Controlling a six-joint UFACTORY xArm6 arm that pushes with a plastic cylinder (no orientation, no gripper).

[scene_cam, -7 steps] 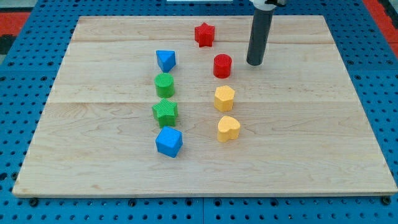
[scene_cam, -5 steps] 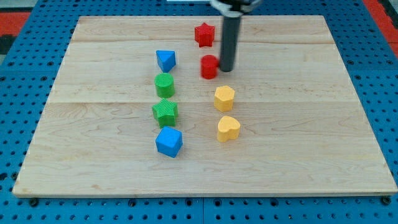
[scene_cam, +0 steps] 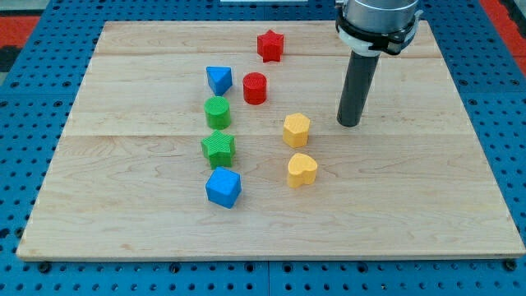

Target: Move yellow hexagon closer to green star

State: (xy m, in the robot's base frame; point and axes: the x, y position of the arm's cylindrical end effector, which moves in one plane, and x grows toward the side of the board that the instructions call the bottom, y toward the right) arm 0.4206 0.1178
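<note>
The yellow hexagon [scene_cam: 296, 130] lies near the middle of the wooden board [scene_cam: 411, 189]. The green star [scene_cam: 218, 148] lies to its left and slightly lower, with a gap of bare wood between them. My tip [scene_cam: 349, 123] rests on the board to the right of the yellow hexagon, about level with it and apart from it, touching no block.
A yellow heart [scene_cam: 302, 169] lies just below the hexagon. A green cylinder [scene_cam: 217, 112] and a blue triangle [scene_cam: 219, 80] stand above the star, a blue cube [scene_cam: 223, 187] below it. A red cylinder [scene_cam: 255, 87] and a red star [scene_cam: 269, 45] lie higher up.
My tip swept left and pushed the red cylinder to the left, then swung back right and down to a spot right of the yellow hexagon. The other blocks stayed put.
</note>
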